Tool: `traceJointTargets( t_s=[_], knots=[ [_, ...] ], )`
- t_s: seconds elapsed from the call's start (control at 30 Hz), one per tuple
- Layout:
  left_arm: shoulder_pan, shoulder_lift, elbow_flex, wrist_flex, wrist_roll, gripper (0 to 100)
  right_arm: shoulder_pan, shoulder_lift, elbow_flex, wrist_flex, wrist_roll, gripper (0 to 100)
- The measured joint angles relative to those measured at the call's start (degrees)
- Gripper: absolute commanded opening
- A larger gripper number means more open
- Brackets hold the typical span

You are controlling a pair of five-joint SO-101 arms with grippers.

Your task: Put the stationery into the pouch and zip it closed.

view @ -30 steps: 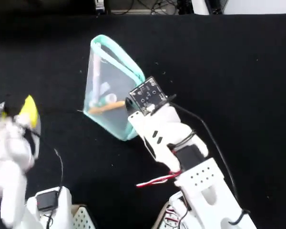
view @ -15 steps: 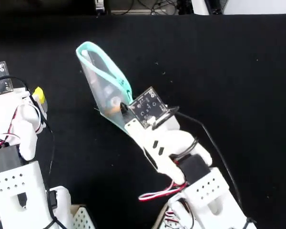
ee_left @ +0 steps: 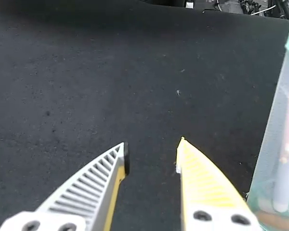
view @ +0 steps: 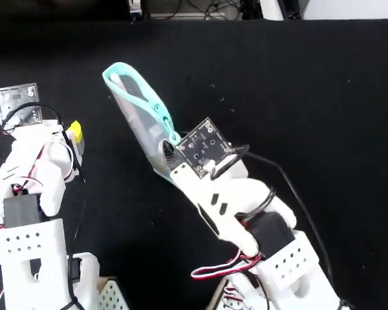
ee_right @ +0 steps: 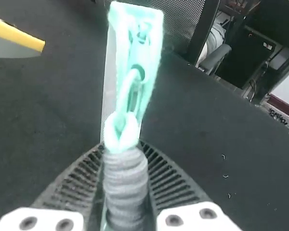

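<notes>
Right gripper pinches the pouch at centre; it stretches toward upper left, left gripper parted, empty, nearby.

One table carries one clear, teal-edged pouch and two white arms, the left arm and the right arm, each with one gripper: the left gripper and the right gripper.
</notes>
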Motion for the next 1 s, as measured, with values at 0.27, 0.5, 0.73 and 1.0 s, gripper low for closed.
traceJointTargets(
  t_s=[0.27, 0.5, 0.73, 1.0],
  knots=[
    [0.0, 0.0, 3.2, -2.8, 0.0, 19, -0.4, -1.8, 8.4, -3.1, -0.1, 1.1],
    [0.0, 0.0, 3.3, -3.8, 0.0, 19, -0.4, -1.9, 11.3, -3.2, 1.3, 1.1],
    [0.0, 0.0, 3.3, -3.9, 0.0, 19, -0.4, -8.4, 11.4, 3.6, 1.8, 1.1],
    [7.4, 0.0, 3.3, -2.2, 0.0, 19, -0.2, -29.6, 17.9, 15.7, 2.1, 8.2]
  ],
)
